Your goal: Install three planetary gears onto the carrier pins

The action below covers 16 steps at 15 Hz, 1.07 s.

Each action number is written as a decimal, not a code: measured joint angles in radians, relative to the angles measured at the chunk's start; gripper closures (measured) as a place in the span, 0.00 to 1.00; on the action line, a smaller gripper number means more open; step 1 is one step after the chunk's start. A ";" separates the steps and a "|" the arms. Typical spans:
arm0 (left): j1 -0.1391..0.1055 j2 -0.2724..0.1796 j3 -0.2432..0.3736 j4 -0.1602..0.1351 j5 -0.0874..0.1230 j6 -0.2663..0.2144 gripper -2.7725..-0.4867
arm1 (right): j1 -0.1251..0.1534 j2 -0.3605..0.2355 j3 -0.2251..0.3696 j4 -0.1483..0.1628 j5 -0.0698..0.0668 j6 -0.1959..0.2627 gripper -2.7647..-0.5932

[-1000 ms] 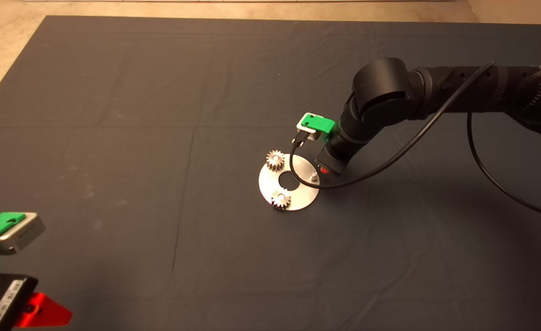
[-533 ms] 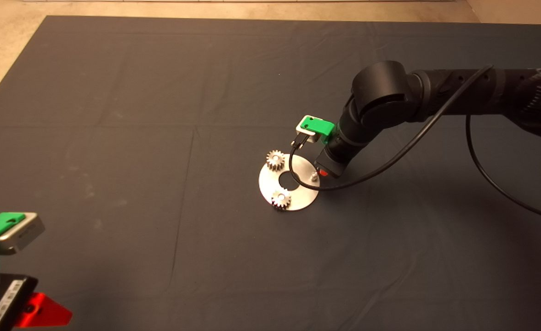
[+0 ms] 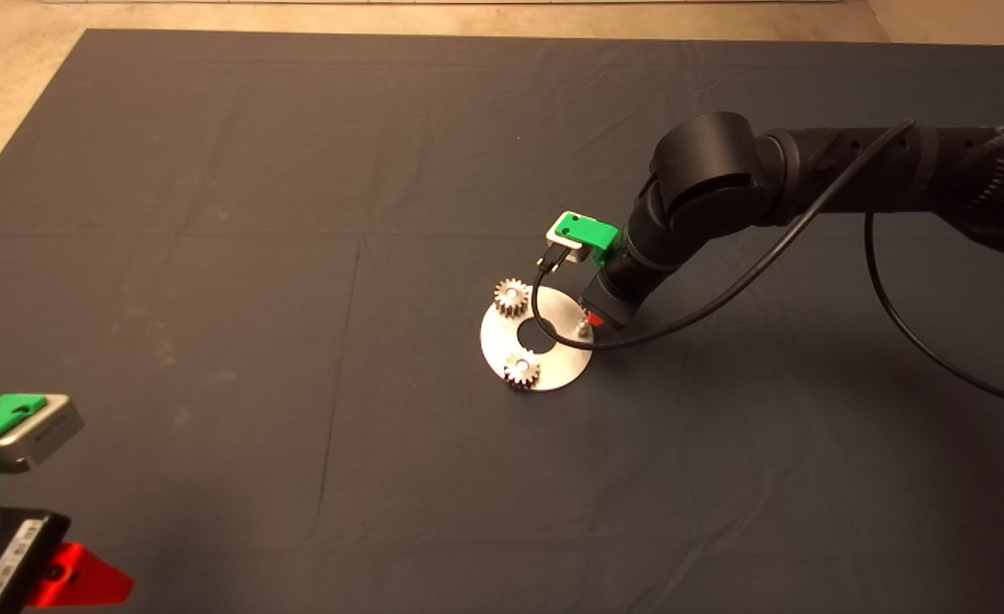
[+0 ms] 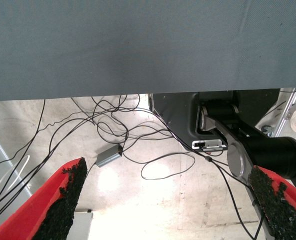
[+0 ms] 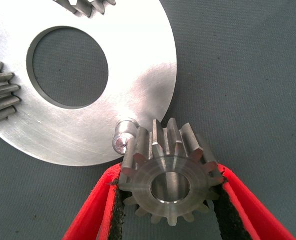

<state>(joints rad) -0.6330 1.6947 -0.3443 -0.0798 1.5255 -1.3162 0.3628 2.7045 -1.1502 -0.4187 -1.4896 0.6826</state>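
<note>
A shiny round disc (image 3: 553, 358) with a centre hole lies mid-mat. Two silver planetary gears sit on its pins: one at the far left rim (image 3: 511, 298), one at the near rim (image 3: 522, 369). The third carrier pin (image 3: 583, 327) (image 5: 122, 136) stands bare on the right rim. My right gripper (image 3: 594, 321) (image 5: 168, 200) hovers just beside that pin, shut on a third planetary gear (image 5: 170, 172), held flat with its centre hole facing up. My left gripper (image 3: 41, 576) (image 4: 167, 200) waits at the lower left, open, holding nothing.
The dark mat (image 3: 297, 213) covers the table. A black cable (image 3: 723, 298) loops from the right arm over the disc's right side. In the left wrist view, loose cables (image 4: 113, 135) lie on the floor beyond the mat edge.
The right gripper has shifted slightly left and lower, bringing its gear closer to the bare pin. The left arm and the two seated gears have not moved.
</note>
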 joint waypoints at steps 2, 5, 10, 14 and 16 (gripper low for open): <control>0.000 0.000 0.000 0.000 0.000 0.000 0.19 | 0.000 0.000 0.000 0.001 0.014 0.000 0.77; 0.000 0.000 0.000 0.000 0.000 0.000 0.19 | 0.000 0.000 0.000 0.004 0.018 0.000 0.77; 0.000 0.000 0.000 0.000 0.000 0.000 0.19 | -0.018 0.001 -0.018 0.018 0.020 0.000 0.77; 0.000 0.000 0.000 -0.001 0.000 0.000 0.19 | -0.022 0.012 -0.023 0.021 0.018 -0.001 0.77; 0.000 0.000 0.000 -0.001 0.000 0.000 0.19 | -0.022 0.017 -0.026 0.023 0.020 -0.001 0.77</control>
<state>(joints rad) -0.6330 1.6947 -0.3443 -0.0806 1.5255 -1.3162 0.3411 2.7212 -1.1757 -0.3955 -1.4700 0.6817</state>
